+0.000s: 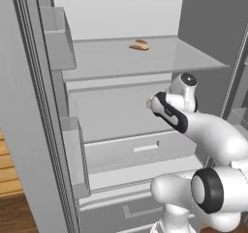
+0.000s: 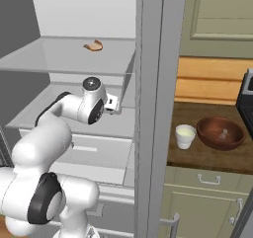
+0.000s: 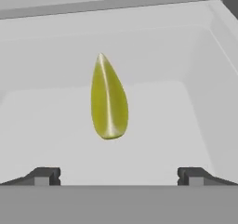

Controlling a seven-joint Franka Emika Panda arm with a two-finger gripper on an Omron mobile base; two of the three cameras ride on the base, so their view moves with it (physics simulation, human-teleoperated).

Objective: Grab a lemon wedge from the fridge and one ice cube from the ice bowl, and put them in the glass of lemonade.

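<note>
Lemon wedge lies on a fridge shelf, centred ahead of the hand, which gapes wide and empty. Step 1, reaching: next, advance and close.

One lemon wedge, one cup, one bowl

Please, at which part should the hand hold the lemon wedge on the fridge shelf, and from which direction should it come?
Probably across the thick lower middle of the lemon wedge. It lies lengthwise ahead of the open hand, its narrow point away, roughly centred between the fingertips, so coming straight forward should put one finger on each long side.
</note>
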